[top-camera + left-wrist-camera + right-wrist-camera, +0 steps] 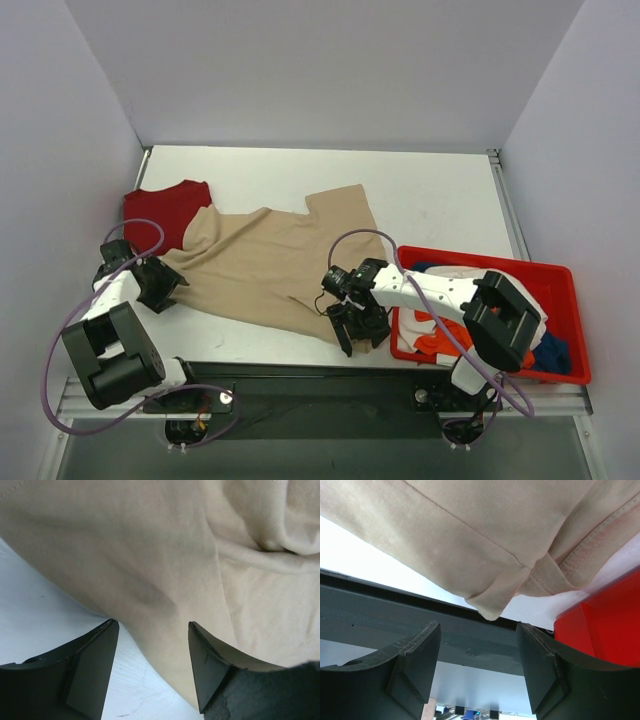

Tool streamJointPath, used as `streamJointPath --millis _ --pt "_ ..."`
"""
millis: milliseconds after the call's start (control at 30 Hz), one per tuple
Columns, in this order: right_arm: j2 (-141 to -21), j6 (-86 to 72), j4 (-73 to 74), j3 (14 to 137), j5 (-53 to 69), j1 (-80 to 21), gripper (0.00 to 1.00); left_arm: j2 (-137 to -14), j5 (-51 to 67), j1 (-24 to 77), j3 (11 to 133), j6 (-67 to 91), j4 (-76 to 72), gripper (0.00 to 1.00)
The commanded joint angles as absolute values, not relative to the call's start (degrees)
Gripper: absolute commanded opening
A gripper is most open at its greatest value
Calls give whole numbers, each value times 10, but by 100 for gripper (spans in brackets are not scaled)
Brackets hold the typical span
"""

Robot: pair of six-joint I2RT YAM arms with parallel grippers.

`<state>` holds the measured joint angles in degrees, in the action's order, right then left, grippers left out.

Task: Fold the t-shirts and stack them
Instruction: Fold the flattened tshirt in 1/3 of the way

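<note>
A large beige t-shirt (270, 262) lies spread and rumpled across the middle of the table. A dark red t-shirt (163, 213) lies partly under its far left side. My left gripper (168, 287) is open at the beige shirt's left edge; in the left wrist view the cloth (165, 565) reaches between the open fingers. My right gripper (360, 335) is open and empty at the shirt's near right corner (492, 607), by the table's front edge. Orange, white and blue shirts (438, 340) lie heaped in the red bin.
A red plastic bin (560, 290) stands at the near right, close beside my right gripper; its corner shows in the right wrist view (605, 630). The table's dark front rail (420, 615) runs just below the shirt corner. Grey walls enclose the table.
</note>
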<state>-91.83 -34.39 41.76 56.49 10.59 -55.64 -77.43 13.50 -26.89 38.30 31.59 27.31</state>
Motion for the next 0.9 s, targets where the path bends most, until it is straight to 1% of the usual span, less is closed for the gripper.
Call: streamJointPath --millis 0,100,267,533,700,867 --pt "-928 -358 423 561 101 -564 62 -738 138 -253 418 295 321 68" --pt "-938 -358 418 563 99 -565 62 -725 157 -244 410 315 316 68" --pt "-951 -352 416 567 99 -565 61 -740 171 -226 407 344 276 68" --pt "-962 -350 416 575 89 -566 60 -809 177 -208 363 381 159 68" --pt "-964 -358 418 575 72 -565 55 -850 157 -213 359 366 141 68" --pt "-954 -366 424 571 55 -564 49 -855 113 -227 375 331 168 68"
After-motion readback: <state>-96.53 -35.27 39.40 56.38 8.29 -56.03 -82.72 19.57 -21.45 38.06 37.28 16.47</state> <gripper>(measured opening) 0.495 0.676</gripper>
